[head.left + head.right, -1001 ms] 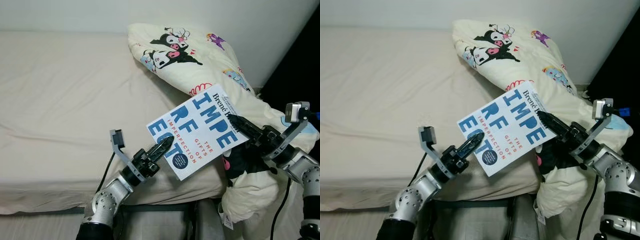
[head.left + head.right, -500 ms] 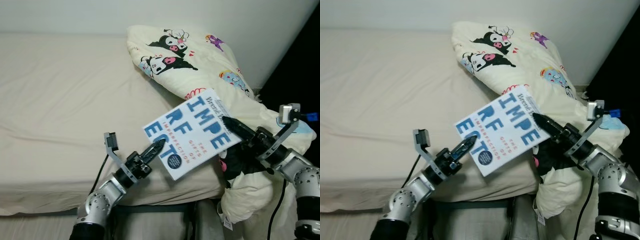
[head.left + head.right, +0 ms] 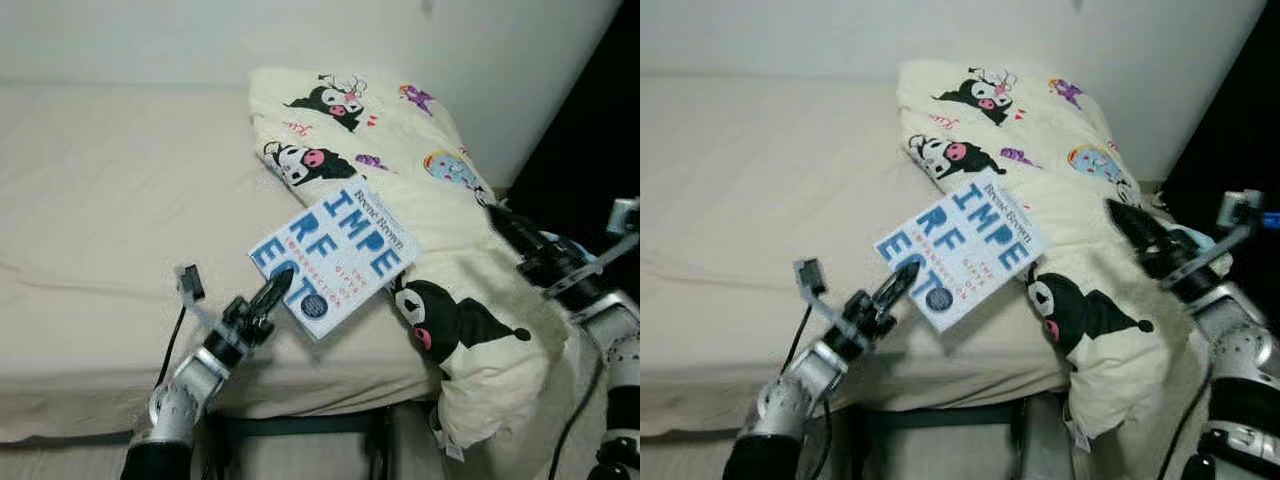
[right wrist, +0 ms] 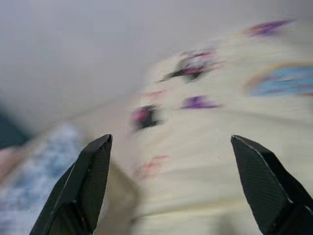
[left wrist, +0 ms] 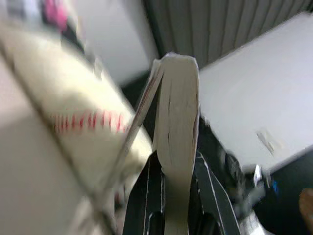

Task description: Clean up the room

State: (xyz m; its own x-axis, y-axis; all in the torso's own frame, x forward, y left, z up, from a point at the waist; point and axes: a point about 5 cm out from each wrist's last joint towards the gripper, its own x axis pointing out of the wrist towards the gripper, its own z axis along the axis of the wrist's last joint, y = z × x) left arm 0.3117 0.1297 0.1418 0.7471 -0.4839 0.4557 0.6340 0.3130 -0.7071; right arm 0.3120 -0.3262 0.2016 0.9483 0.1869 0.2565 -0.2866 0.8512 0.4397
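Item: white paperback book with blue lettering (image 3: 333, 260), pinched at the middle of one edge by our left gripper (image 3: 270, 292); may pivot and slip. Our right gripper (image 4: 171, 191) spread, empty, above cream cartoon-print quilt (image 3: 440, 210).

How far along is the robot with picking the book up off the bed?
Done: the book is lifted clear of the bed. In hand: the left gripper alone pinches its lower edge; the right gripper is open over the cartoon-print duvet. Left: putting the book away.

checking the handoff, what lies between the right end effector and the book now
A stretch of the cartoon-print duvet, seen in the left eye view. The right end effector is open; the left end effector grips the book.
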